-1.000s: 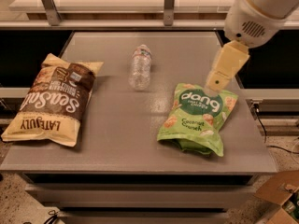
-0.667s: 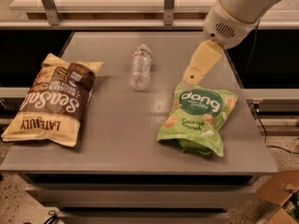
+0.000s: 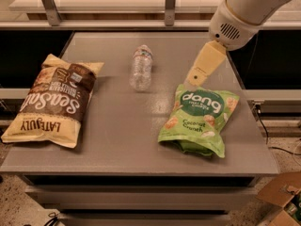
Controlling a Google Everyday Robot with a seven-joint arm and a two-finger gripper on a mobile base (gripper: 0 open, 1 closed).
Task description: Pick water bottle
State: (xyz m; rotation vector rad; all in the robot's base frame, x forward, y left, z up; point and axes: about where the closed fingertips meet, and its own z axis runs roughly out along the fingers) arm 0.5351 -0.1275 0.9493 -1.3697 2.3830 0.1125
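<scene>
Cream-yellow gripper (image 3: pixel 196 78) over green snack bag (image 3: pixel 200 121), clear ribbed water bottle (image 3: pixel 141 68), brown-and-yellow chip bag (image 3: pixel 52 100), grey table (image 3: pixel 127 147)

Smooth end effector (image 3: pixel 196 78) — by glossy bag (image 3: pixel 200 120)

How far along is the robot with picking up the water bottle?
Done: nothing yet. The water bottle lies on its side on the table, untouched. In hand: the gripper hangs by the top edge of the green snack bag, apart from the bottle. Left: reach the bottle, grasp it, lift.
</scene>
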